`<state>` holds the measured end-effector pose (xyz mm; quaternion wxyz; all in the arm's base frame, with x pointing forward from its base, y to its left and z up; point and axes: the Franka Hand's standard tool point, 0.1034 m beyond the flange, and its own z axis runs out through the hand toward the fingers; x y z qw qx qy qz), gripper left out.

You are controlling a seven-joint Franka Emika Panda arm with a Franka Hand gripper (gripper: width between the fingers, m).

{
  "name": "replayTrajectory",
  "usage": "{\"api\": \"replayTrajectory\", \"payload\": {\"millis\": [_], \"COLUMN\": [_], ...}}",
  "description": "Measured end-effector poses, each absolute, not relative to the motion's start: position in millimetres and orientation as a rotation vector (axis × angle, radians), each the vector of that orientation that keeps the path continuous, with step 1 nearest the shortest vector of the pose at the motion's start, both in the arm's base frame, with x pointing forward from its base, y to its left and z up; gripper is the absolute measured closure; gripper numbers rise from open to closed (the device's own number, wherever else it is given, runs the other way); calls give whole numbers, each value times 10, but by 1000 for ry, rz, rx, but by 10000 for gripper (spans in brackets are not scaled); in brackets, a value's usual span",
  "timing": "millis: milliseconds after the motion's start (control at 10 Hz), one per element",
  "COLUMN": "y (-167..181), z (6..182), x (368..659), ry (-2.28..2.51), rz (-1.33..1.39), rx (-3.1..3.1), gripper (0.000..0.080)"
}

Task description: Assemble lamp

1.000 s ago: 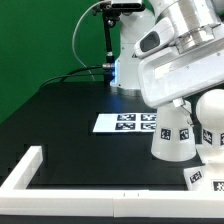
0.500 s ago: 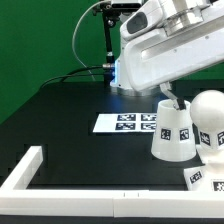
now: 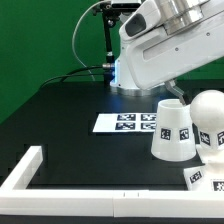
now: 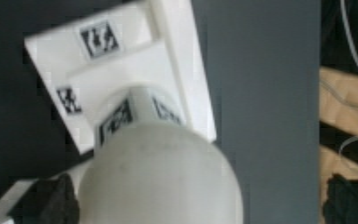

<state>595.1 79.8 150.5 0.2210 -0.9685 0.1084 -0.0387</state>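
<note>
On the black worktop (image 3: 70,115) the matte white lamp parts are standing close together at the exterior view's right. The large tapered cup-like white shade (image 3: 172,132) is resting with its wide mouth downward and is showing black-and-white square tags on its side. Just beside it, further to the exterior view's right, the rounded white bulb (image 3: 208,110) is sitting above the blocky white base (image 3: 203,176). The two seem to be touching, but I cannot tell if they are joined.

The big white robot arm (image 3: 160,45) is hanging over the shade and the bulb. Only a small dark part of the end effector (image 3: 171,91) is showing under the arm, just above the top of the shade. Its fingers are mostly hidden, but it is open.

In the wrist view the bulb (image 4: 149,170) is filling the near part of the picture, blurred, and the tagged base (image 4: 131,60) is lying behind it.

The thin flat white marker board (image 3: 122,123) is lying near the shade, on the exterior view's left of it. A long white rail (image 3: 28,165) is running along the near edge of the worktop.
</note>
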Motion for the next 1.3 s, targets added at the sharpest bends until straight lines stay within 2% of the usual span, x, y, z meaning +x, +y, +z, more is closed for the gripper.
{"api": "replayTrajectory", "payload": {"millis": [300,600,1100,1200,1300], "y": [563,775,729,642,603], "z": [1526,1584,1579,1634,1768], "x": [5857,5891,5895,5939,6054], "ry": [117,-74,-64,-178,-300], "rz": [-20,-53,-53,-74,-110], "rx": [-2746,-2827,-2827,-2878,-2933], "gripper": [101,101,101,101,101]}}
